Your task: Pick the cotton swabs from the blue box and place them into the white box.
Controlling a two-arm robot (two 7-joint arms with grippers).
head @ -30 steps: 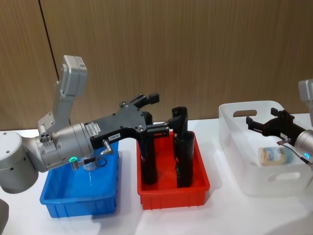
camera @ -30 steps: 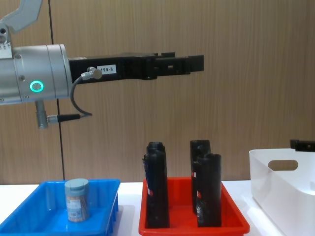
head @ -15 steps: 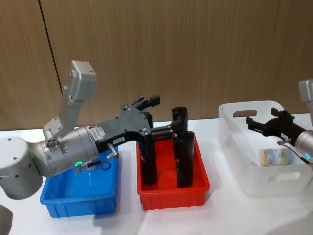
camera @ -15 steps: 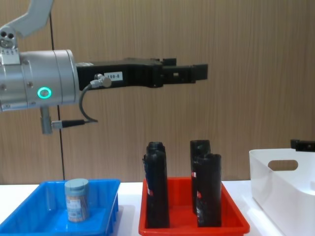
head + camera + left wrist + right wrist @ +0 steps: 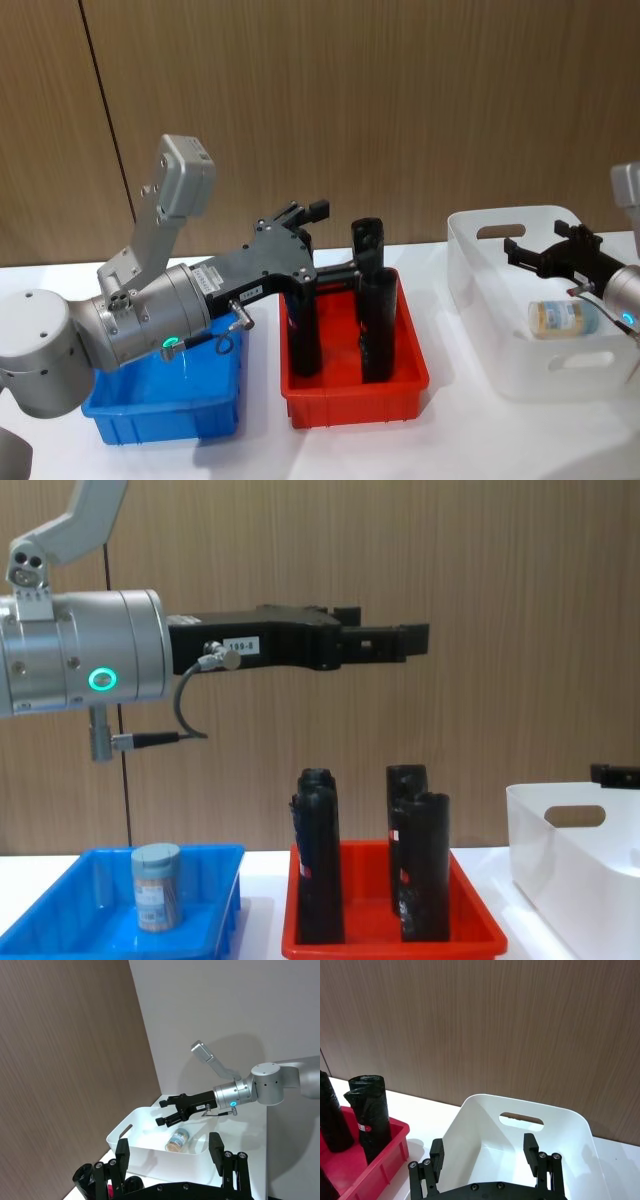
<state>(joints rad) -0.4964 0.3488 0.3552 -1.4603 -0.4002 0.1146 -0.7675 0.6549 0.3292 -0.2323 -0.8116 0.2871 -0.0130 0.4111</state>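
We recorded the left gripper (image 5: 326,240) open, positioned high above the red tray (image 5: 352,400). The right gripper (image 5: 546,244), also open, apparently hovered over the white box (image 5: 497,365). One jar of cotton swabs (image 5: 157,885) stood in the blue box (image 5: 62,902); a second jar (image 5: 568,319) lay in the white box.

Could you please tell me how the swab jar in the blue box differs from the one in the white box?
The first jar stands upright in the blue box; the second jar lies on its side in the white box. The open right gripper hovers near the second; the open left gripper is high over the red tray. Both hold tan swabs.
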